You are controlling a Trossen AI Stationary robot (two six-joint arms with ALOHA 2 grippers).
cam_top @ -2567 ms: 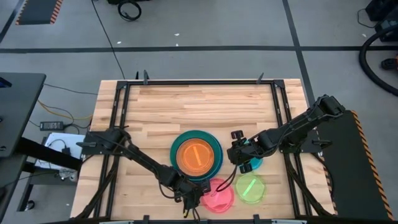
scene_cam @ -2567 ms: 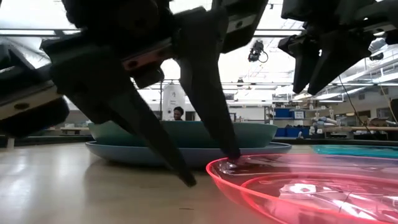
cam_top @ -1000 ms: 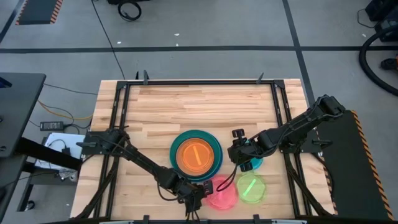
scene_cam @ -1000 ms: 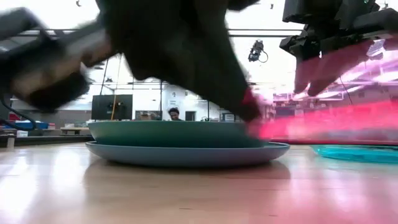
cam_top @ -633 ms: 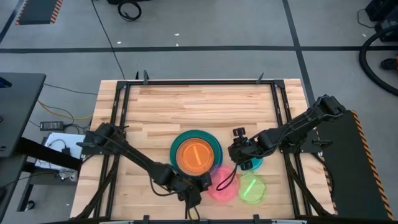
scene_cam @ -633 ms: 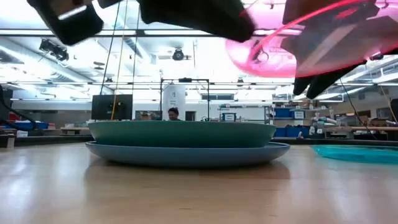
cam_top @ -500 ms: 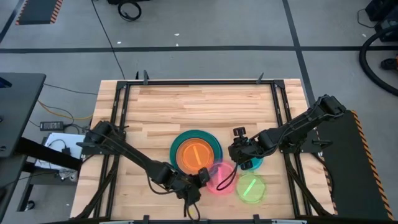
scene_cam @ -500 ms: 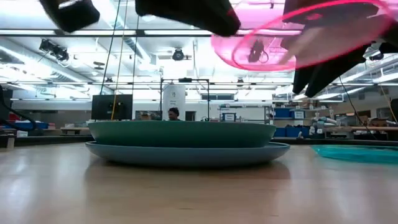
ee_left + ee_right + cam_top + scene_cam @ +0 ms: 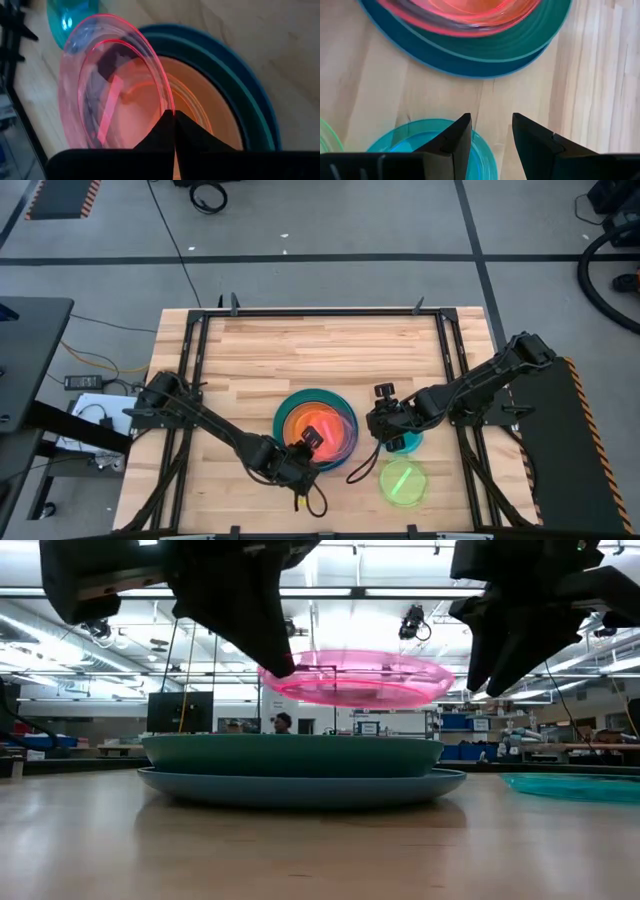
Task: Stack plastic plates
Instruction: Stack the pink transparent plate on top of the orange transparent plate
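A stack stands mid-table: a large blue plate (image 9: pixel 281 442) at the bottom, a teal-green plate (image 9: pixel 290 754) on it and an orange plate (image 9: pixel 300 420) inside that. My left gripper (image 9: pixel 303 446) is shut on a translucent pink plate (image 9: pixel 355 680), which hovers above the stack. My right gripper (image 9: pixel 487 131) hangs open above a cyan plate (image 9: pixel 406 444), which lies flat on the table to the right of the stack, and touches nothing. A lime plate (image 9: pixel 403 480) lies flat near the front edge. My left gripper pinches the pink plate's rim (image 9: pixel 169 107) between its two fingers, on the edge nearest the table's front left. The fingers (image 9: pixel 262 635) come slanting down from that side. The plate is lifted clear, roughly level, over the orange plate.
A black metal frame (image 9: pixel 320 311) runs along the table's edges. Bare wood lies behind the stack and to its left. A person (image 9: pixel 287 722) shows far off in the room behind.
My left gripper has risen from the table near the front edge with the pink plate and carried it toward the far edge and the left, over the stack. The plate, tilted on the way, now hangs about level above the orange plate. The right arm has kept still.
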